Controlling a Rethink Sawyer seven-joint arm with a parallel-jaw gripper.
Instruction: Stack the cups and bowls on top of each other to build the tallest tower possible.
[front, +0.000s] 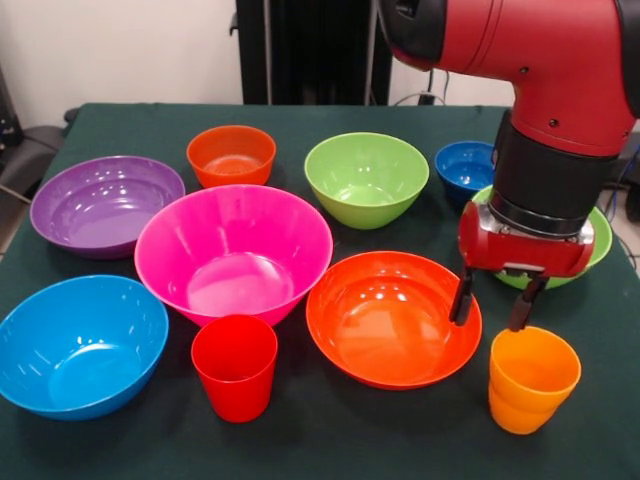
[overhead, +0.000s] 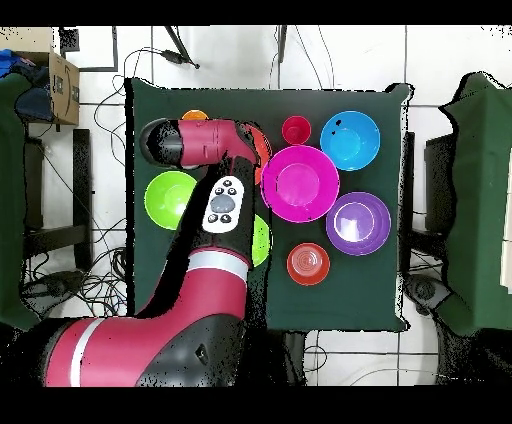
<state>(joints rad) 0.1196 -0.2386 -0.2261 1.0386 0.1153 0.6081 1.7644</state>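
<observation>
just under my gripper (front: 498, 300) sits the orange cup (front: 533, 379), fingers spread and empty above its rim.

i read this as the reach for the first piece; nothing is stacked yet, so no tower exists. the nearer finger hangs over the large orange-red bowl (front: 392, 318) beside the cup, and i worry that a straight descent would strike that bowl's rim or land on the cup's lip and tip the cup. the cup is glossy, tapered and narrow, so a pinch on its wall could slip. behind the tool a lime green bowl (front: 598, 240) is half hidden. further off to one side stand the red cup (front: 235, 367) and the large pink bowl (front: 234, 253).
</observation>
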